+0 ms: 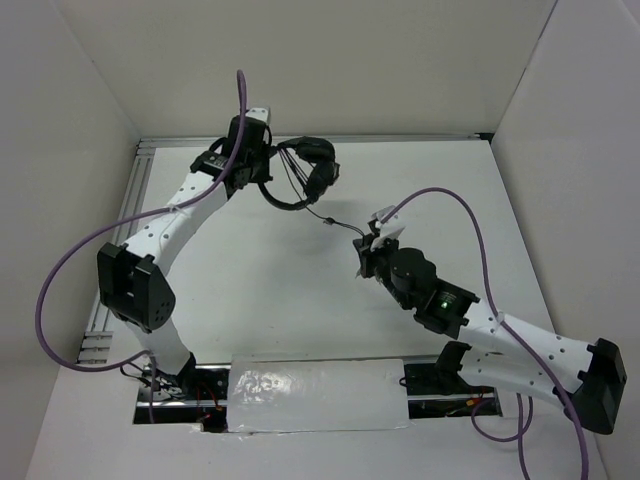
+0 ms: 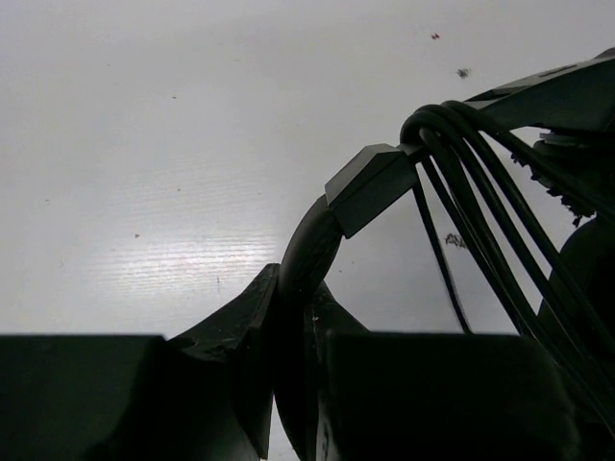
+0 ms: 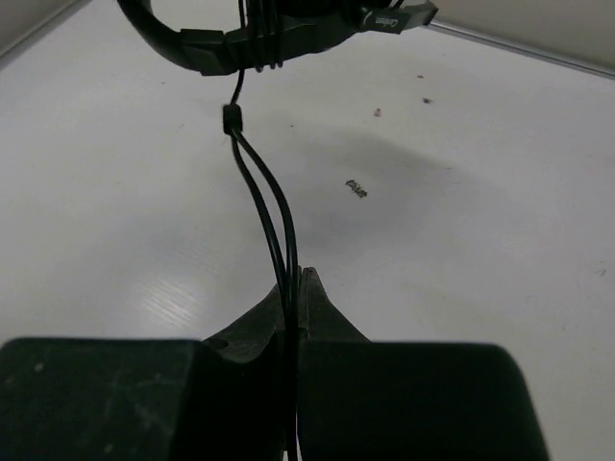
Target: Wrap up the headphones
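The black headphones (image 1: 308,172) are held above the table at the back centre. My left gripper (image 1: 262,165) is shut on the curved headband (image 2: 309,252). Several turns of the thin black cord (image 2: 480,206) lie wrapped over the band beside its slider block (image 2: 370,184). My right gripper (image 1: 368,243) sits to the lower right of the headphones and is shut on the cord (image 3: 274,206), which runs as two strands from my fingers up to a small black bead, then as one up to the band (image 3: 279,38). A short stretch of cord (image 1: 330,220) spans between the two grippers.
White walls close in the table on the left, back and right. A metal rail (image 1: 120,215) runs along the left edge. A shiny white sheet (image 1: 318,394) lies at the near edge between the arm bases. Thick purple cables (image 1: 470,215) loop off both arms.
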Robot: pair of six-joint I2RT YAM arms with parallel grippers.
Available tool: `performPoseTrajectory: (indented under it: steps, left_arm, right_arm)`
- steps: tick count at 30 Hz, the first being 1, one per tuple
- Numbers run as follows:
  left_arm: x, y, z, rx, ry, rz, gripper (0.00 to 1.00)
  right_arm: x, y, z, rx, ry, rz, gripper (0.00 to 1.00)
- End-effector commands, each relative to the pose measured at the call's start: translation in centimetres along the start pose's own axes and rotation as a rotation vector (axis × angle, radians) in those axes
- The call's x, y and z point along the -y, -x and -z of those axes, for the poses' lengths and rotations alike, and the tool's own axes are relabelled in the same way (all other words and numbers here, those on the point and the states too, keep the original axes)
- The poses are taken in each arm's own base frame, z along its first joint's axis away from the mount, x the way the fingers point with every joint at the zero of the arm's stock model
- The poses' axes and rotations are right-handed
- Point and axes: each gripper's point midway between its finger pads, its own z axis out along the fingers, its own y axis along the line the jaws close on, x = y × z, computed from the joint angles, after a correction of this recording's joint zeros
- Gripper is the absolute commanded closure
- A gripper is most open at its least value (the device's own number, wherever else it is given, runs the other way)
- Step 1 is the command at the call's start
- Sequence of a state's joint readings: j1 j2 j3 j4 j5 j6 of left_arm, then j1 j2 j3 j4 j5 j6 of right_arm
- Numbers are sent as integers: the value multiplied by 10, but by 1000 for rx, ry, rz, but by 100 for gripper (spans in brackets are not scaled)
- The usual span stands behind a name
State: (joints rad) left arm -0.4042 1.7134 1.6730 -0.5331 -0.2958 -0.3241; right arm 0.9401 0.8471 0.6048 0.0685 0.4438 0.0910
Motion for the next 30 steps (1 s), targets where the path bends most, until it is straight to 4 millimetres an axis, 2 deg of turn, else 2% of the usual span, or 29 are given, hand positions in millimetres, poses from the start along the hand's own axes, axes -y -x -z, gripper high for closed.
performPoseTrajectory:
  steps: [1,6,7,11,14,16,18,19,20,22,23,26,27,30]
  left_arm:
    - [9,56,15,153,-137,74,100]
    - [-11,78,24,225,-165,92,100]
    - [-8,80,28,222,-212,100,100]
    - [-43,91,46,256,-218,202,100]
    - [-52,99,63,283,-327,217,100]
    - [-61,96,69,286,-313,248,100]
    - [-68,94,64,281,-247,249,100]
    - [-60,90,61,269,-239,222,100]
    - [-64,86,51,251,-180,211,100]
    - [-53,76,40,220,-132,176,100]
    - [-56,70,28,197,-87,172,100]
    - [-49,44,9,109,-81,170,100]
    - [-44,38,7,91,-106,162,100]
    - [-25,25,1,83,-160,93,100]
  right_arm:
    - [17,6,-1,-34,-105,69,100]
    - [24,-19,-4,-79,-139,57,100]
    - [28,-22,-4,-84,-155,58,100]
    - [36,-39,-10,-130,-162,43,100]
    - [45,-46,-13,-150,-216,40,100]
    - [52,-45,-15,-153,-244,27,100]
    - [42,-38,-17,-143,-193,37,100]
    - [37,-38,-17,-142,-171,48,100]
    - [32,-29,-16,-110,-146,51,100]
    - [22,-17,-13,-72,-113,109,100]
    - [21,-13,-12,-64,-114,117,100]
    - [23,8,-2,-14,-129,258,100]
    - [34,17,1,3,-189,279,100]
    - [47,55,13,92,-243,345,100]
